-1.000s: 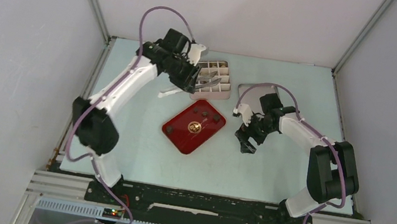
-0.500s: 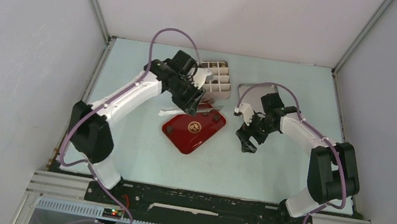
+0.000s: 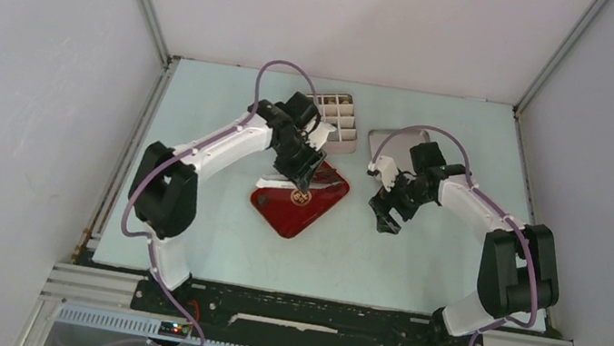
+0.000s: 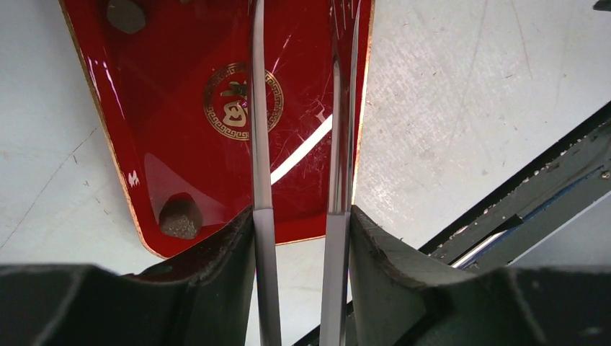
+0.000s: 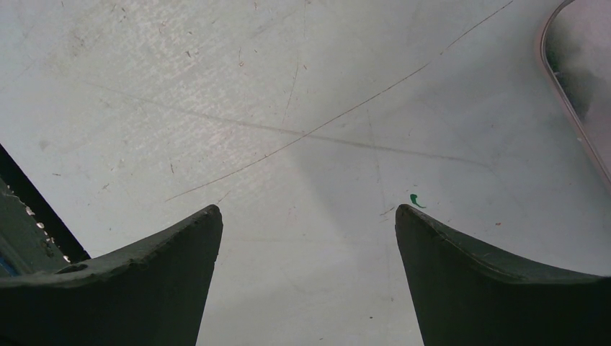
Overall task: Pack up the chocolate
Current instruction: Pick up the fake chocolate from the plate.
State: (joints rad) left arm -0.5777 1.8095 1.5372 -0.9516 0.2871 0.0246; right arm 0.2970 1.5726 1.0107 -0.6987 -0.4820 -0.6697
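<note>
Red tray (image 3: pixel 279 210), glossy and gold-rimmed, lying askew near the middle of the counter (image 3: pixel 210 241). Its far corner is covered in the overhead view by the left gripper (image 3: pixel 303 172). In the left wrist view the fingers (image 4: pixel 223 252) of that gripper are drawn narrow and clamp a pair of metal tongs (image 4: pixel 258 144). One blade crosses the round gold emblem (image 4: pixel 227 108) and the other runs close along the tray's edge. The blade tips are cut off at the top of the picture, so whether they grip anything cannot be told. Chocolate (image 4: pixel 179 218): one dark, rough bit sits on the tray in the corner nearest the gripper. A second piece (image 4: pixel 126 13), also dark, is partly cut off at the top. From above, one dark bit can be made out on the tray's left part. Beige divided box (image 3: pixel 339 127) near the middle of the far edge, its near-left part hidden behind the left arm; the contents of its cells cannot be made out. Grey lid (image 3: pixel 390 144) just to the right of the box, partly hidden by the right arm. Right gripper (image 3: pixel 385 219) to the right of the tray and apart from it, its fingers (image 5: pixel 144 267) spread wide with only scratched counter and a small green mark (image 5: pixel 416 200) between them. The lid's rim is cut off at that view's upper right corner.
</note>
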